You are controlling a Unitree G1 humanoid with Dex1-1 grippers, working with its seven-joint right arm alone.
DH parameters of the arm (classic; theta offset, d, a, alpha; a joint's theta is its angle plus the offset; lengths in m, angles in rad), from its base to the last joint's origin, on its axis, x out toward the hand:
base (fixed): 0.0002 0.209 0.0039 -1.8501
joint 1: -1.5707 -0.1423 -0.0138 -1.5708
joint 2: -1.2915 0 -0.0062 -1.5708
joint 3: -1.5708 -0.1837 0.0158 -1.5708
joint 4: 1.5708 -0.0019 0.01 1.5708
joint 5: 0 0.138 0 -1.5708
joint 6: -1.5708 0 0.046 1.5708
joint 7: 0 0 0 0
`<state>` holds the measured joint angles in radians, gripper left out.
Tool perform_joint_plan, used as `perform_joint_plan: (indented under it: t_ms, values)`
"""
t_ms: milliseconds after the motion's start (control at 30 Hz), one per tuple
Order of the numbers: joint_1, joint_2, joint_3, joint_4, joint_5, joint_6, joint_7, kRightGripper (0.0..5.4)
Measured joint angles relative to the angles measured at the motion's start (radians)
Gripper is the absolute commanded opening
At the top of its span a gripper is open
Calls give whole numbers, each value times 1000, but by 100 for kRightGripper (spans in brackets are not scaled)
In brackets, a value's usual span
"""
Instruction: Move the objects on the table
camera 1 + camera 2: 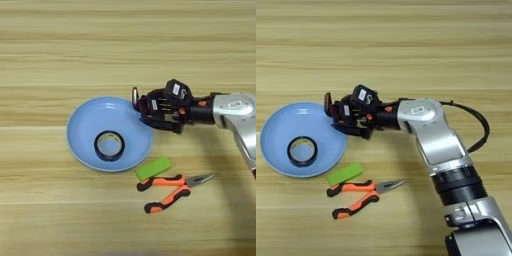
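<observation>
A small black ring of tape point(109, 145) lies flat inside the round light-blue plate point(82, 130), a little below its middle. The needle-nose pliers point(170, 187) with orange-and-black handles lie on the table point(50, 50) below the plate's right side, grey jaws pointing right. My right gripper point(138, 106) hovers at the plate's right rim, its two black fingers closed on a dark object that sticks out to the left. The silver forearm point(428, 130) comes in from the lower right. The same ring point(302, 151), pliers point(358, 192) and gripper point(332, 112) show in the right eye view.
A flat green block point(153, 168) lies on the wood between the plate's lower right rim and the pliers' handles. A black cable point(478, 125) loops off the arm to the right. Bare wood stretches across the far half of the table.
</observation>
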<state>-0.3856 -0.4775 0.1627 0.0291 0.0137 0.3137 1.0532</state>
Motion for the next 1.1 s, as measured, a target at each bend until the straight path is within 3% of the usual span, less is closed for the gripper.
perform_joint_plan:
  t_ms: [667, 1100]
  values:
    - [-26, 64, 157, -152, 9, 47, 36, 370]
    - [-79, 108, 241, -98, 1, 48, 57, 368]
